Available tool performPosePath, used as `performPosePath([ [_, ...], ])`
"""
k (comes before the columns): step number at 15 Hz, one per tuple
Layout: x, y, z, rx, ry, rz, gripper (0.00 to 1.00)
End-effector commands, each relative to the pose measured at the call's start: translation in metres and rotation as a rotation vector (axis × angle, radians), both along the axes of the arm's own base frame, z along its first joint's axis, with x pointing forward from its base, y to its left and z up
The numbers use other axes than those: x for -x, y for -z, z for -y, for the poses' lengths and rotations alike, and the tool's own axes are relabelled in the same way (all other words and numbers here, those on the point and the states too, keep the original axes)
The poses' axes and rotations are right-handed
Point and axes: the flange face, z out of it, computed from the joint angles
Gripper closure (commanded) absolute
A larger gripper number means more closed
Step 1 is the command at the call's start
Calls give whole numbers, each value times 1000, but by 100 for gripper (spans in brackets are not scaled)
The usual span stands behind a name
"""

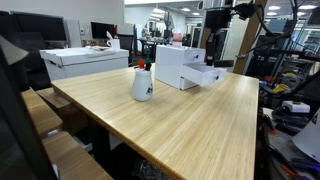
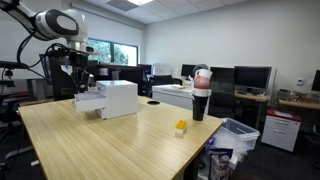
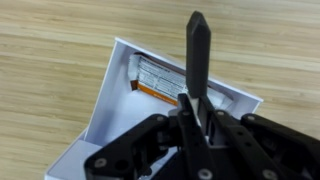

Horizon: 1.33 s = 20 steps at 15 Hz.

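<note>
Directly below your pincer [image 3: 197, 95], its fingers closed on something slim, the white box's [image 3: 105, 100] open tray exposes an orange-edged packet [image 3: 160, 80] at 11 o'clock.

A large desk [image 1: 190, 120] of pale wood grain is seen in both exterior views [image 2: 110, 145]; a white box [image 1: 178, 65] with an open drawer-like tray [image 1: 205, 75] is set on it toward the far end, and is shown again in an exterior view [image 2: 118, 98]; a white jug-shaped object [image 1: 142, 84] with a red top is stood nearer the middle, apart from the box; a small yellow object [image 2: 181, 127] is seen lying near one edge; in the wrist view the open tray [image 3: 110, 100] is shown jutting out above the wood [image 3: 50, 60], with a flat orange-edged packet [image 3: 160, 78] inside it.
</note>
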Motion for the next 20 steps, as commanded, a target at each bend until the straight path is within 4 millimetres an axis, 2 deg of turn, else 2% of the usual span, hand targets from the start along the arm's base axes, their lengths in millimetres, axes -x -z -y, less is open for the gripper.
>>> performPosePath([
  [1, 12, -11, -9, -5, -3, 7, 93],
  [12, 18, -24, -20, -79, -7, 40, 93],
  [20, 7, -29, -31, -160, -8, 49, 93],
])
